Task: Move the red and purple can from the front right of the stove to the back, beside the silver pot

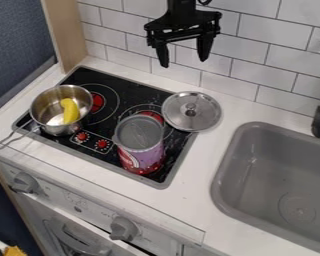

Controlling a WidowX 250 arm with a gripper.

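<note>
- The banana (70, 111) is already lying inside the pot (61, 131), and the lid (206, 107) is sitting off the pot. The gripper (184, 62) is holding nothing, so no grab is looking under way.
- The pot is standing open on the stove (132, 90), at about 10 o'clock from the can. It is shiny inside, and the banana is resting toward its 3 o'clock side. The long handle is pointing to about 8 o'clock.
- The can (141, 150) is standing upright on the stove. Its top is looking grey and closed — I cannot tell what is inside. Its side is showing purple and red.
- The lid is lying flat with its knob up, between 1 and 2 o'clock from the can. It is resting partly on the stove and partly on the counter (189, 200).
- The gripper is hanging at 12 o'clock in the view, up high by the white wall tiles (273, 30). Its fingers are standing wide apart — nothing is sitting between them. The lid is lying nearest, below it.
- The grey sink (228, 150) is sitting near 4 o'clock from the can, and a round drain is showing in its bottom.
</note>
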